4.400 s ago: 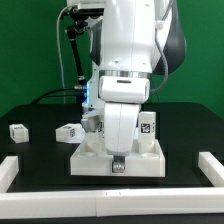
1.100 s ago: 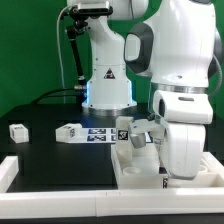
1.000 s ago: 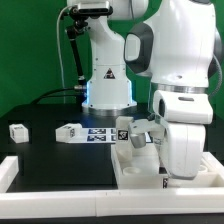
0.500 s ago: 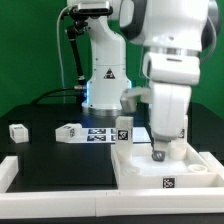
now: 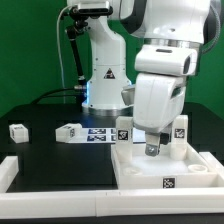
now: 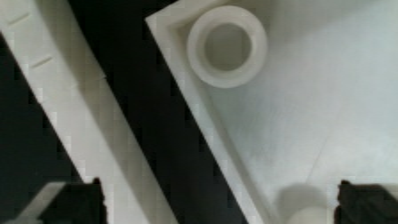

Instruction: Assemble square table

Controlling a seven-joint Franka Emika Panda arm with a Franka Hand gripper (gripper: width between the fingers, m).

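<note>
Logged the square slab point(image 5: 165, 170) at 4 o'clock in the exterior view, flat on the black tabletop point(image 5: 55, 155), rim up. Found one round socket point(image 6: 228, 45) bare in the wrist view, no leg in it.

Counted four legs.
- Far leg point(image 5: 17, 130) at 9 o'clock, well apart from the slab.
- Lying leg point(image 5: 68, 132) nearer centre, just beside the marker board point(image 5: 100, 136).
- First upright leg point(image 5: 124, 130) at the slab's 11 o'clock corner.
- Second upright leg point(image 5: 180, 128) at its 1 o'clock corner.
- Both upright legs are seated in sockets.

Placed the gripper point(image 5: 152, 150) low over the slab. Jaws spread wide, both dark fingertips point(image 6: 365, 195) at the edges of the wrist view, nothing clamped.

Judged progress as halfway: slab positioned, two legs fitted, two plainly loose, so half of the assembly left.

Noted obstacles.
- Border bar point(image 5: 9, 172) at 8 o'clock, clear of the work.
- Long white strip point(image 6: 71, 110) alongside the slab edge across a dark gap, probably another bar; likely to limit finger room on that side.
- Gripper hiding part of the slab's back rim from the exterior view.
</note>
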